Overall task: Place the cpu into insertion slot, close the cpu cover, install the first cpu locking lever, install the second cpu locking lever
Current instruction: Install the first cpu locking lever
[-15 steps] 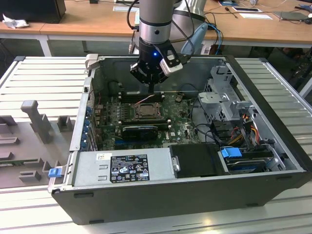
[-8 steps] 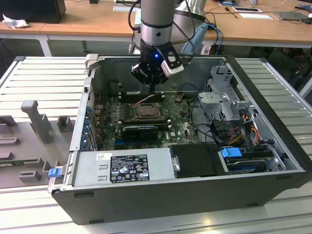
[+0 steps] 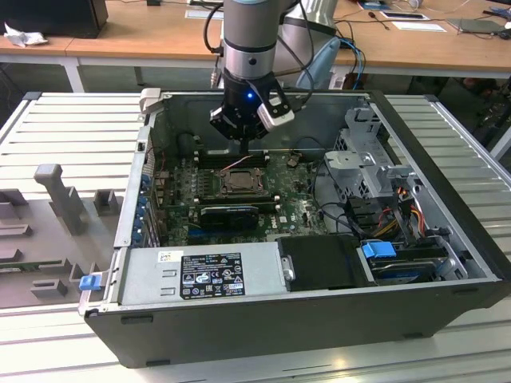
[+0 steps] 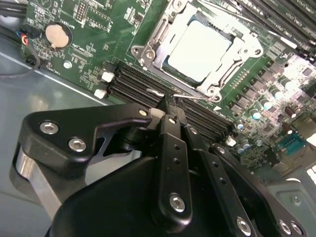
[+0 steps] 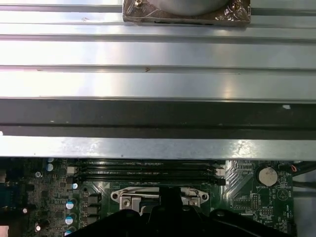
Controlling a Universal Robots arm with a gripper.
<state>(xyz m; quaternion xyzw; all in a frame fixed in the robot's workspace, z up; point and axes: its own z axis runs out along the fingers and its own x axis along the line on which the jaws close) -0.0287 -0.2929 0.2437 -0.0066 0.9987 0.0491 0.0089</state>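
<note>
- In the first wrist view you see just the far rim of the insertion slot (image 5: 129, 196); the black body of the gripper (image 5: 170, 196) covers the rest.
- In the second wrist view the picture's edge cuts one corner of the cpu cover (image 4: 160, 34).
- In that same view the pressed-together fingertips (image 4: 170, 118) hide where they meet the thin locking lever (image 4: 195, 96); you cannot tell if they touch it.
- In the exterior view the arm (image 3: 249, 32) is cut by the edge, and the cpu (image 3: 239, 182) is too small to tell from its cover.

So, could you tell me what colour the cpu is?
The cpu is pale silver; second wrist view.
</note>
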